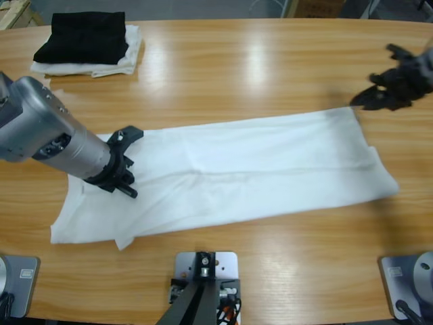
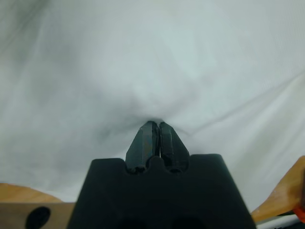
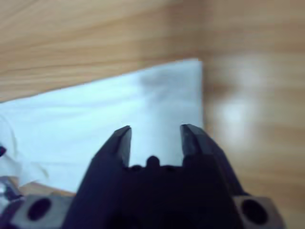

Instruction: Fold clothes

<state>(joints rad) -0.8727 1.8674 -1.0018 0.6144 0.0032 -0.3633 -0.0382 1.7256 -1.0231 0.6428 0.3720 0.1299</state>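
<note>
The left gripper (image 2: 156,125) had its jaws pressed together with a pinch of the white T-shirt (image 1: 257,169) between their tips, the cloth puckering around them in the left wrist view. That view was filled almost wholly by fabric; only slivers of the wooden table (image 1: 270,61) showed at its bottom corners. From above, the left gripper (image 1: 125,162) sat at the shirt's left end, its arm covering part of the cloth there.

The right gripper (image 3: 155,136) held its jaws apart with nothing between them, a corner of the shirt lying below in its wrist view. In the high view the right gripper (image 1: 389,91) hung just beside the shirt's upper right corner, partly cut off by the picture's right edge.

The shirt lay folded into a long band across the table's middle, its left end rumpled and spread wider; neither collar nor sleeves could be made out. Bare wood lay open above and below it. At the far left corner a black folded garment (image 1: 84,35) rested on white cloth (image 1: 125,61), well apart from the shirt.
</note>
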